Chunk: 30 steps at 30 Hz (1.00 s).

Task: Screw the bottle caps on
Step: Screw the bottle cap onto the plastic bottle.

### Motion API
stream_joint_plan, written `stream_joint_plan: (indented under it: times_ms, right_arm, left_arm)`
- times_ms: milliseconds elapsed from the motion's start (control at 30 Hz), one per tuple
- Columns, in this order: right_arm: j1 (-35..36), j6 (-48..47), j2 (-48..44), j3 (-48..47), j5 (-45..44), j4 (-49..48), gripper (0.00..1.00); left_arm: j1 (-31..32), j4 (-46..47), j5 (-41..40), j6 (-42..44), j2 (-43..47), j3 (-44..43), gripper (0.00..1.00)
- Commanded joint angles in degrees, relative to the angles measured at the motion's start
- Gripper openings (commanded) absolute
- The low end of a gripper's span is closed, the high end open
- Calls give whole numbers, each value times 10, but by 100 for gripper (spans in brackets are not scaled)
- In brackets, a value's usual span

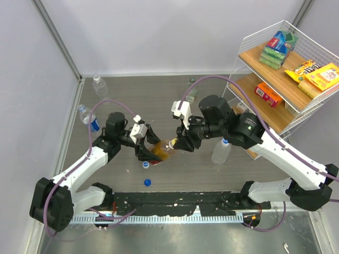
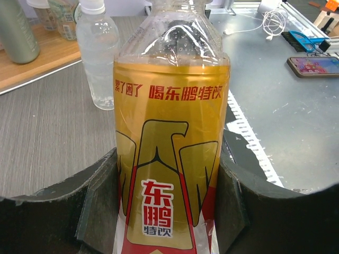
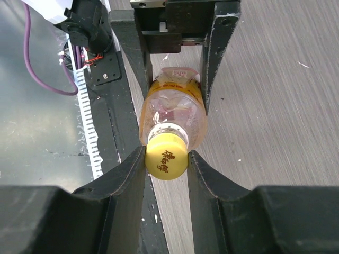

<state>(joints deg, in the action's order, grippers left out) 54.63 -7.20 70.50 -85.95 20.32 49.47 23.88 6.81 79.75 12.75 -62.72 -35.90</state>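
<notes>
The amber bottle point(image 1: 161, 150) with the red label lies tilted between both arms, above the table. My left gripper point(image 1: 145, 151) is shut on its body point(image 2: 169, 132), one finger point(image 2: 100, 206) pressed to each side of the label. A yellow cap point(image 3: 167, 155) sits on the bottle's neck, and my right gripper point(image 3: 167, 159) is shut on that cap, its pads touching both sides. In the top view the right gripper point(image 1: 183, 144) meets the bottle's mouth end. A dark blue cap point(image 1: 147, 182) and a white cap with a blue middle point(image 1: 145, 164) lie loose on the table below the bottle.
A clear bottle point(image 1: 221, 151) with a blue cap stands right of the right gripper. More bottles stand at the back left point(image 1: 99, 84), by the left wall point(image 1: 89, 117) and at the back centre point(image 1: 192, 91). A wire rack point(image 1: 286, 79) of boxed snacks fills the right.
</notes>
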Motion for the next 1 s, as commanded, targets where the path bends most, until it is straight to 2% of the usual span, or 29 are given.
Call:
stream_joint_plan:
  times_ms: [0,333,433,533,633,733,867,967]
  right_arm:
    - [1,-6,14,6,31,-25,24]
    - [0,-18,23,3,33,-19,26]
    - [1,-5,25,0,15,-24,26]
    - [1,58,31,0,-41,-41,26]
    - [1,120,39,1,-77,-44,26]
    - [1,179,46,4,-91,-51,26]
    - [2,258,49,3,-134,-61,24]
    - [1,311,62,-8,-131,-54,24]
  left_arm:
    - [0,10,13,-2,4,-34,38]
    - [1,29,13,-32,-4,-44,36]
    - [1,29,-33,-24,5,-52,36]
    - [0,11,-82,-10,15,-76,34]
    - [0,-85,-128,63,22,-115,33]
    - [1,-132,-140,106,23,-137,32]
    - [1,-121,-127,105,30,-145,31]
    - [1,-111,-136,104,35,-144,31]
